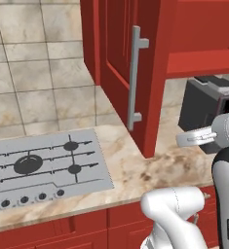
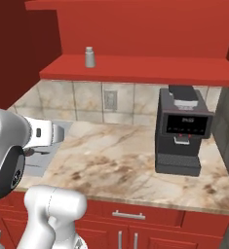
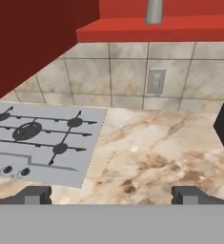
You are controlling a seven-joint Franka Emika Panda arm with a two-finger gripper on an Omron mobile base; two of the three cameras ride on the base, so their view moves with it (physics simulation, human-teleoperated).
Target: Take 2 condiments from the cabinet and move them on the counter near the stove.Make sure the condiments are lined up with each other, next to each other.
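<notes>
While the cabinet is standing with its door swung wide, the grey-white shaker is sitting upright on the red inner shelf, near the shelf's left end and close to the front edge. Its long axis is running straight up and down, silvery rounded top uppermost. In the hand view the shaker is showing at the very top, cut off by the frame edge, so it is lying above and well ahead of the fingers, a little to the right of their midline.

The fingers are spread wide, one tip at each lower side of the hand view, and they are holding nothing. They are hanging over the desk, just right of the stove and well below the shelf. A black coffee machine is standing further right on the desk, well apart from the shaker.

The coming move is probably turning on height: the hand is needing to rise and reach forward to shelf level, then close across the shaker's narrow upright body from the sides. The yellow bottle is not something I can place from these views.
</notes>
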